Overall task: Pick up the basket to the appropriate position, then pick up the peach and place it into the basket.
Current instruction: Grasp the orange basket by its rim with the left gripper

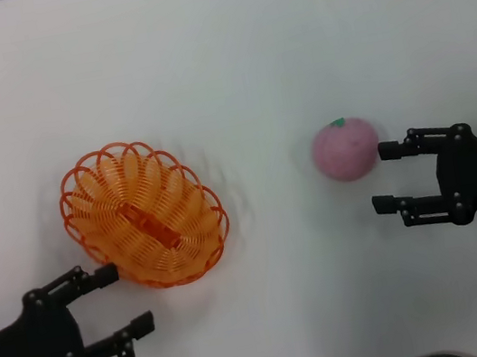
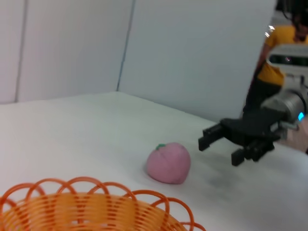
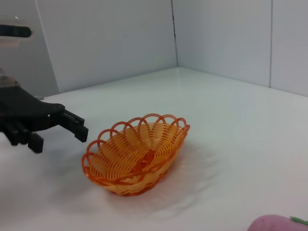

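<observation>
- Right now we see the peach (image 1: 345, 150) lying on the table's right side, just beside the upper fingertip of our right gripper (image 1: 383, 177), which is spread open and grips nothing.
- We see the basket (image 1: 145, 213) resting on the left side, its near rim just beside the upper finger of our left gripper (image 1: 123, 299), also spread open and holding nothing.
- We note the basket and peach lie well apart.
- We work on a plain white table (image 1: 243, 40); pale wall panels (image 3: 106, 38) meet at a corner behind it.
- We count one basket, one peach, two grippers.
</observation>
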`<state>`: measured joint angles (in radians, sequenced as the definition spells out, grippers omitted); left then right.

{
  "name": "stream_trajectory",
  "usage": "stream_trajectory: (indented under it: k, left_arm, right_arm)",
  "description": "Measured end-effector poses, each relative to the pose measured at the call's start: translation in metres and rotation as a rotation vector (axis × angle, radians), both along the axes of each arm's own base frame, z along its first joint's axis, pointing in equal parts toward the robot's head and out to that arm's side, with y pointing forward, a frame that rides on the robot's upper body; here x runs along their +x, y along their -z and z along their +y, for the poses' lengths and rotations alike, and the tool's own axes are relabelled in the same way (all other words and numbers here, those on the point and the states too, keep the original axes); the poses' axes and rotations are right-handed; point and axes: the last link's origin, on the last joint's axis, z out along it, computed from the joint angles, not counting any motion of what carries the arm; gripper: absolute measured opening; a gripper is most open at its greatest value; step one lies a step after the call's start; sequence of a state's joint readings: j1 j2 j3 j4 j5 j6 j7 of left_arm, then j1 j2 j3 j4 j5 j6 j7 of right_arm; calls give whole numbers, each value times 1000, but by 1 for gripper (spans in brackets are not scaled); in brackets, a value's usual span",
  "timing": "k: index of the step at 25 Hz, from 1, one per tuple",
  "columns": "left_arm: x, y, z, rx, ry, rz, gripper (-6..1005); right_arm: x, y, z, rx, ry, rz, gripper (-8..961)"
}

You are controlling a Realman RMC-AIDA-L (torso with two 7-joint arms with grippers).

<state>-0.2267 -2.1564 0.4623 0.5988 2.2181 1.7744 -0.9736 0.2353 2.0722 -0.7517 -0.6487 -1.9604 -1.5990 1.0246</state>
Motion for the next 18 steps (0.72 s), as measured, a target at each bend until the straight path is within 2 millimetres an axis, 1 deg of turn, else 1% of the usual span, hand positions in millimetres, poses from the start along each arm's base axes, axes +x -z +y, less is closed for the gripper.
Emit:
stream_trajectory:
  k: [3,4,5,9,12,18]
  left_arm:
    - [-1,-8,6,-47,-81,-24,808]
    - [-1,-8,6,-47,-81,-24,808]
    - [-3,-15,12,-92,-161,-40,809]
    - [-7,-27,23,-157,-281,-50,809]
    - [-9,-35,30,-179,-342,-52,809]
    - [-11,-54,50,-210,-487,-57,810]
  right_arm:
    - [0,0,0,-3,2,0,767]
    - [0,0,1,-3,2,0,767]
    - [0,0,1,-3,2,0,767]
    - [-1,0,1,-4,1,1,767]
    - [-1,0,2,-3,1,0,767]
    - [-1,0,2,-3,0,2,766]
